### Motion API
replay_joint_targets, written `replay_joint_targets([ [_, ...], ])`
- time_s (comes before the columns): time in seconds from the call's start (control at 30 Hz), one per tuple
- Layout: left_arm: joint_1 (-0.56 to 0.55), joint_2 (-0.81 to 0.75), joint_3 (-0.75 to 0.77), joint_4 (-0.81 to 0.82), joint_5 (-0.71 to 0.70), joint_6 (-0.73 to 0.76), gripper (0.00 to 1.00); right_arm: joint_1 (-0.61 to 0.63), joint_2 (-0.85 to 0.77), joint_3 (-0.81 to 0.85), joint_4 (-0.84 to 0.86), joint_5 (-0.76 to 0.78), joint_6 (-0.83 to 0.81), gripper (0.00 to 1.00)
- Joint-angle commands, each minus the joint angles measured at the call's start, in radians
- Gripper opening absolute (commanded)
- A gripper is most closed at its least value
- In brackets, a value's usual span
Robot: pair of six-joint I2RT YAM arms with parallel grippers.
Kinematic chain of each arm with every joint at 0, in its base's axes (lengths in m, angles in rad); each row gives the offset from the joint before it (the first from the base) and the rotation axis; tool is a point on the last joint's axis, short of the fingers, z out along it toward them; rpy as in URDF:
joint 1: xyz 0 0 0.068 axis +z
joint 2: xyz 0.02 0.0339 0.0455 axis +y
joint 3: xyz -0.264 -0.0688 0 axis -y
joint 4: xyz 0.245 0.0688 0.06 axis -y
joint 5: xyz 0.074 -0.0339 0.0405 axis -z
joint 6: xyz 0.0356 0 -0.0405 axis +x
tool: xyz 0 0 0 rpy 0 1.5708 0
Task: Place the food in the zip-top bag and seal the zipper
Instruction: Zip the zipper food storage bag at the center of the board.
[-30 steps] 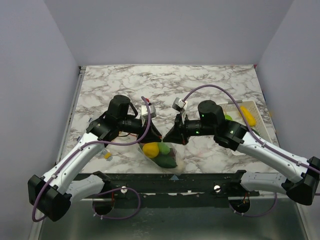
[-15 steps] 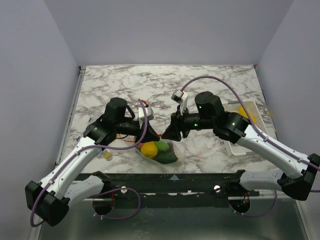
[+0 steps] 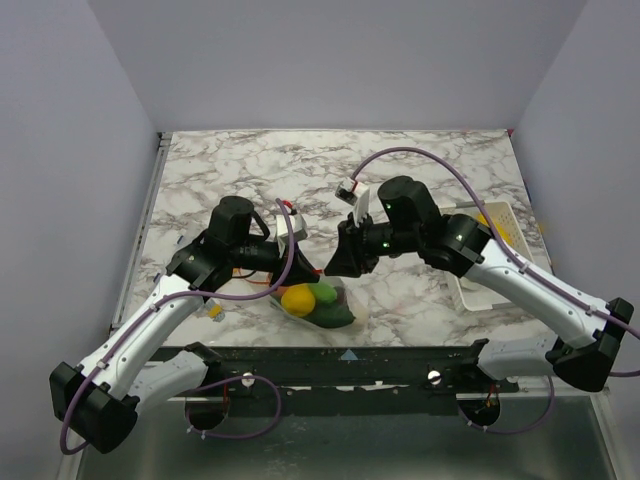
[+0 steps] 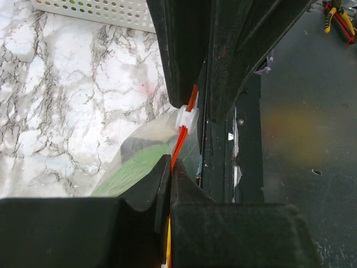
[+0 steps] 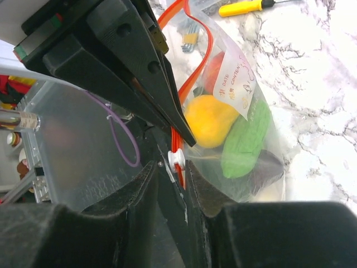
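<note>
The clear zip-top bag (image 3: 322, 303) lies at the table's front edge, between my two grippers. It holds a yellow piece (image 5: 209, 120), a green piece (image 5: 245, 139), an orange-red peach (image 5: 215, 72) and a dark vegetable (image 3: 337, 316). My left gripper (image 4: 170, 167) is shut on the red-orange zipper (image 4: 177, 146) at one end of the bag's mouth. My right gripper (image 5: 172, 174) sits tip to tip with it, its fingers closing around the zipper's white slider (image 5: 175, 158). From above, the left gripper (image 3: 311, 268) and right gripper (image 3: 333, 268) nearly touch.
A white slotted tray (image 3: 478, 292) with a yellow piece (image 3: 497, 228) stands at the right; its rim shows in the left wrist view (image 4: 95, 11). A yellow screwdriver (image 5: 242, 7) lies beyond the bag. The table's front edge (image 3: 345, 350) is just below the bag.
Both grippers and the bag have stayed almost in place. The right arm has turned a little. Both stay on the zipper.
</note>
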Motion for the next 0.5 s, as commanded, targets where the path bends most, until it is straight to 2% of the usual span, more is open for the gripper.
replay_joint_targets([
  [0.0,0.005,-0.021,-0.001,0.042,0.023,-0.006,0.0,0.004,0.035,0.05,-0.065,-0.042,-0.04,0.28],
  [0.27,0.005,-0.016,0.001,0.037,0.03,-0.005,0.0,0.004,0.083,0.097,-0.12,-0.019,-0.098,0.25],
  [0.47,0.005,-0.014,0.001,0.039,0.045,-0.003,0.0,0.005,0.098,0.098,-0.108,-0.016,-0.102,0.06],
])
